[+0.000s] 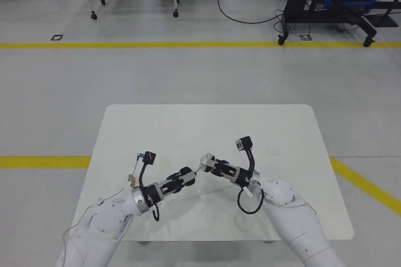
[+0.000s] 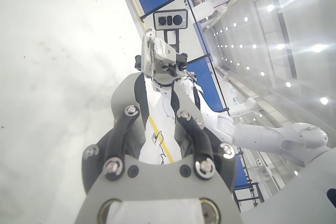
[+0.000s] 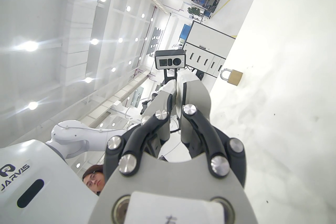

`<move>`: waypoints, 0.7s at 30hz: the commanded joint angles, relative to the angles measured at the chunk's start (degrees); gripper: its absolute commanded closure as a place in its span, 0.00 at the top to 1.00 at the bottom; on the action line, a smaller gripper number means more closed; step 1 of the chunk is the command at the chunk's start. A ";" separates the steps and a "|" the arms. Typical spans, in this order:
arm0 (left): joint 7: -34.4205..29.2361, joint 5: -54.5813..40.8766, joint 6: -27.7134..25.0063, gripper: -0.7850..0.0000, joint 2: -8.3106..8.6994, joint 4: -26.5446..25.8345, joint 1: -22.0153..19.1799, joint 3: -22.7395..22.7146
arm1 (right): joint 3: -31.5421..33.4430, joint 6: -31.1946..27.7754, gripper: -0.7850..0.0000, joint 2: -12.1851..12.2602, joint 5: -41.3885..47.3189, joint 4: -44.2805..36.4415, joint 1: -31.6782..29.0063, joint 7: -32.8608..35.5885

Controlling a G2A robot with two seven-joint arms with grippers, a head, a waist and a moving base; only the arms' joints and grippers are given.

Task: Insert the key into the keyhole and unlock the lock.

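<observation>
The right gripper (image 3: 178,79) is being held above the middle of the tabletop (image 1: 187,130), its jaws being pressed almost together on a thin silvery key (image 2: 146,51). The left gripper (image 2: 160,83) is being held tip to tip with it, jaws being held partly apart with nothing seen gripped. The brass padlock (image 3: 232,77) is lying on the tabletop beside the left arm, well apart from both grippers.

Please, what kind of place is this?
Probably a robotics test hall: yellow lines on the floor, a wheeled equipment stand, and a high ceiling with rows of lights.
</observation>
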 commanded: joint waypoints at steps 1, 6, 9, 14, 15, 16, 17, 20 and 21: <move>0.23 0.10 -0.01 0.30 -0.04 0.22 -0.13 0.24 | -0.24 0.06 0.00 -0.08 0.19 0.17 0.20 0.38; 0.55 0.08 -0.07 0.29 -0.13 0.75 -0.46 0.70 | -0.76 0.53 0.00 -0.26 -0.10 0.85 0.78 0.59; 0.72 0.05 -0.18 0.28 -0.14 1.18 -0.66 0.71 | -1.08 0.70 0.00 -0.35 -0.62 1.05 0.99 0.60; 1.06 -0.24 -0.26 0.24 -0.15 1.78 -0.92 0.66 | -1.55 1.02 0.00 -0.45 -1.37 1.15 1.17 0.96; 1.07 -0.26 -0.25 0.23 -0.15 1.83 -0.97 0.68 | -1.64 1.09 0.00 -0.47 -1.48 1.16 1.19 1.02; 1.06 -0.27 -0.27 0.23 -0.15 1.89 -1.02 0.70 | -1.74 1.14 0.00 -0.48 -1.75 1.17 1.24 1.12; 1.06 -0.29 -0.22 0.22 -0.15 1.99 -1.05 0.71 | -1.82 1.18 0.00 -0.50 -1.85 1.18 1.23 1.12; 1.12 -0.20 -0.08 0.20 -0.16 2.37 -1.20 0.79 | -2.07 1.19 0.00 -0.55 -2.32 1.16 1.21 1.09; 1.18 -0.15 -0.05 0.18 -0.17 2.53 -1.24 0.85 | -2.13 1.20 0.00 -0.56 -2.43 1.13 1.20 1.16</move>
